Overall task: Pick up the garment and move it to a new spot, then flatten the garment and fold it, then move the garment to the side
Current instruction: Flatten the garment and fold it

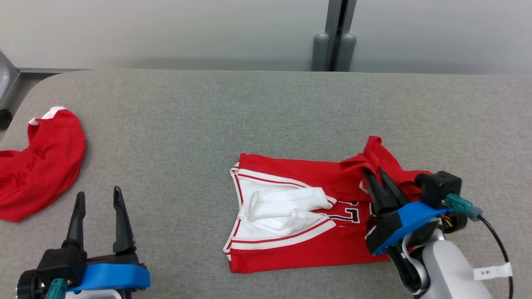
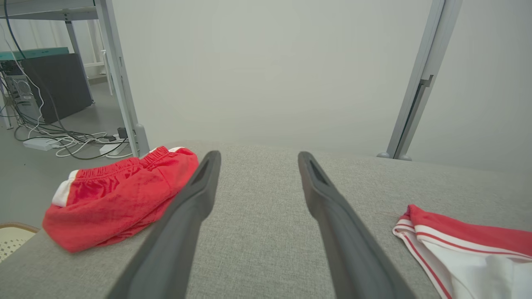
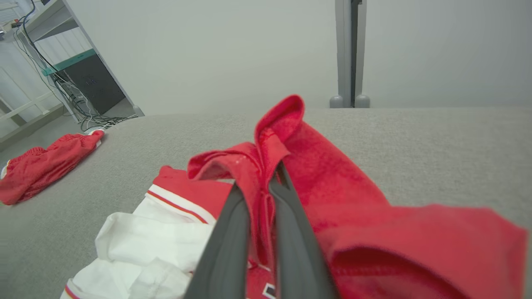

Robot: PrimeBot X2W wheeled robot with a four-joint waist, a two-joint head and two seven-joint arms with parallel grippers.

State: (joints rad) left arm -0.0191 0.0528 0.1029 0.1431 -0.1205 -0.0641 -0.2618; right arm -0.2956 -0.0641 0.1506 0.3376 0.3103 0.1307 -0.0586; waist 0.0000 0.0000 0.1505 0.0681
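A red jersey (image 1: 299, 245) with white trim and dark lettering lies partly folded on the grey table (image 1: 249, 116), its white inner side showing at the left. My right gripper (image 1: 374, 174) is shut on the jersey's right edge, lifting a red fold (image 3: 286, 124) off the cloth. The pinched fabric (image 3: 261, 199) runs between the two dark fingers. My left gripper (image 1: 97, 199) stands open over bare table at the lower left, well apart from the jersey, whose corner (image 2: 457, 245) shows at the right of the left wrist view.
Red shorts (image 1: 37, 166) with a white band lie crumpled at the table's left edge, also in the left wrist view (image 2: 120, 195). A grey post (image 1: 334, 37) stands behind the table. Cables and a dark panel (image 2: 58, 87) sit on the floor beyond the left edge.
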